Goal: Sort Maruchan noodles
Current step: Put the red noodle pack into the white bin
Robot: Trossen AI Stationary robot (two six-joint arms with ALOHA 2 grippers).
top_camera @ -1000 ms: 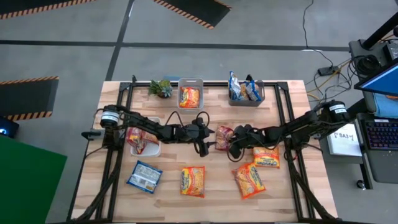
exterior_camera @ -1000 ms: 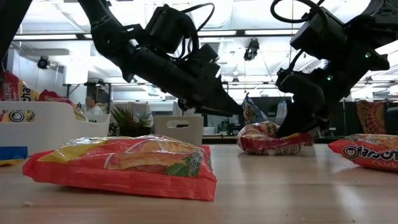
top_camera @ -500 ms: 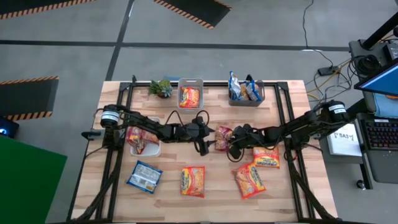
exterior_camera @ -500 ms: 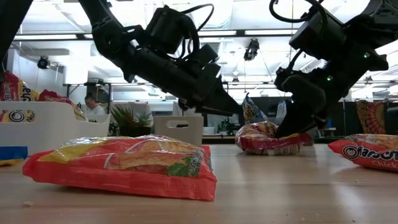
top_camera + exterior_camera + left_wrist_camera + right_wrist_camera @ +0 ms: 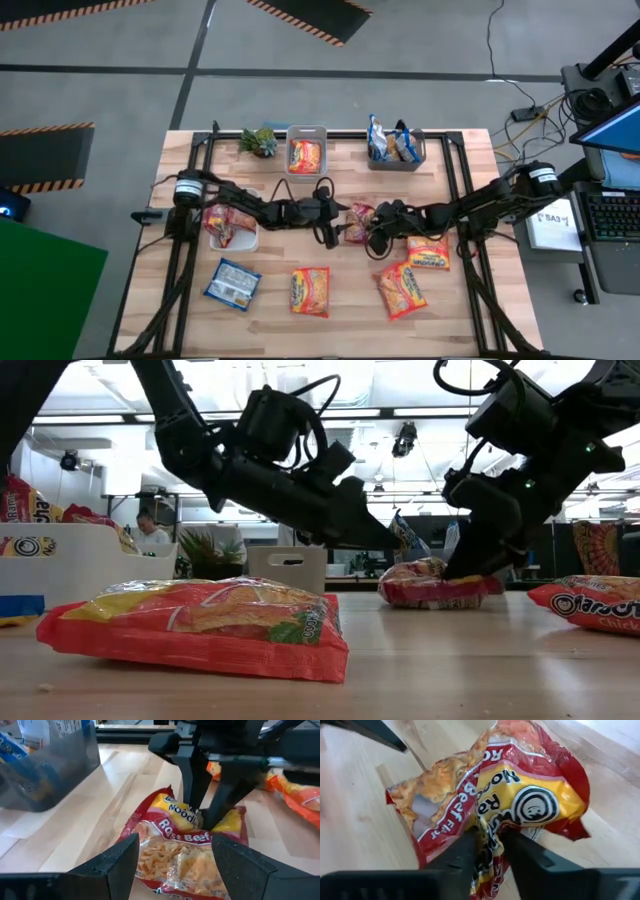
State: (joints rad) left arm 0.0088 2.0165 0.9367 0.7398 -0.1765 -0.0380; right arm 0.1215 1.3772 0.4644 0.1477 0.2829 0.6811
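Note:
A red-and-yellow Maruchan packet (image 5: pixel 358 222) lies crumpled at the table's middle, also seen in the low view (image 5: pixel 430 586). My right gripper (image 5: pixel 487 851) comes from the table's right and is opening around it. My left gripper (image 5: pixel 172 865) comes from the table's left and is open. Its fingers stand on either side of the packet's left end (image 5: pixel 175 865). Other packets lie on the near table: one blue (image 5: pixel 232 282) and three orange (image 5: pixel 310 290) (image 5: pixel 402 288) (image 5: pixel 428 252). My right gripper has a raised fold of the red packet's yellow-printed part (image 5: pixel 487 832), toward its right end (image 5: pixel 202 817), between both fingers. The fingers (image 5: pixel 192 785) come from above, slanting in from the table's right. The packet's underside rests on the table (image 5: pixel 430 604). My left gripper: whether its open fingers (image 5: pixel 120 862) touch the packet's sides I cannot tell.
A white bin (image 5: pixel 243 240) with red packets sits at the table's left. A bin (image 5: pixel 306 133) with an orange packet, a grey bin (image 5: pixel 395 160) with blue packets and a small plant (image 5: pixel 260 140) stand along the far edge. A large orange-red packet (image 5: pixel 200 625) fills the low view's foreground.
My left gripper has moved toward the table's right, closer around the red packet's left end, and its arm has stretched farther out. My right gripper has begun to open around the packet, which stays on the table.

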